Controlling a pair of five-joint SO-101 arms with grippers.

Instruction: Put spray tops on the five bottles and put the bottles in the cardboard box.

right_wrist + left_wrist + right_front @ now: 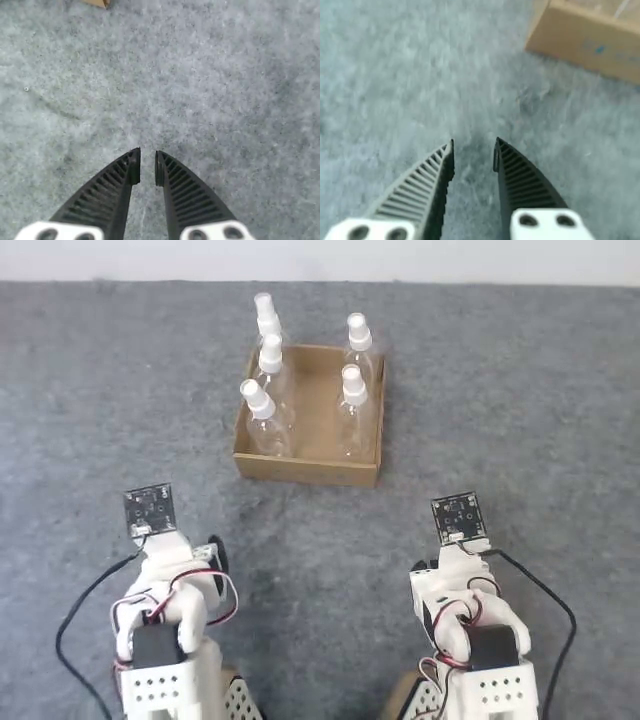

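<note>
Grey felt-like carpet (520, 390) covers the table, with a pale wall strip (320, 260) behind it. The cardboard box (305, 472) sits mid-table, far side, open top up so bottles drop in upright. Inside I count a left row of three bottles (272, 380) and a right pair of bottles (356, 420). Upright keeps them from rolling and packs them tight along the walls. I can't confirm the farthest bases are inside the rim. Each carries a white spray top (257, 398), so I judge the task as good as done.

Materials: the bottles are clear hard plastic, round and slim, and look light and tippy. The tops are white ribbed plastic with a narrow neck. The box is matte brown corrugated board with low walls. The carpet is fuzzy and grippy.

Both arms sit folded at the near edge, well apart from the box and out of its way. The left gripper (473, 145) has ridged black jaws apart, holding nothing, with the box corner (590, 40) ahead. The right gripper (147, 152) has jaws all but together, a thin slit between them, empty over bare carpet.
</note>
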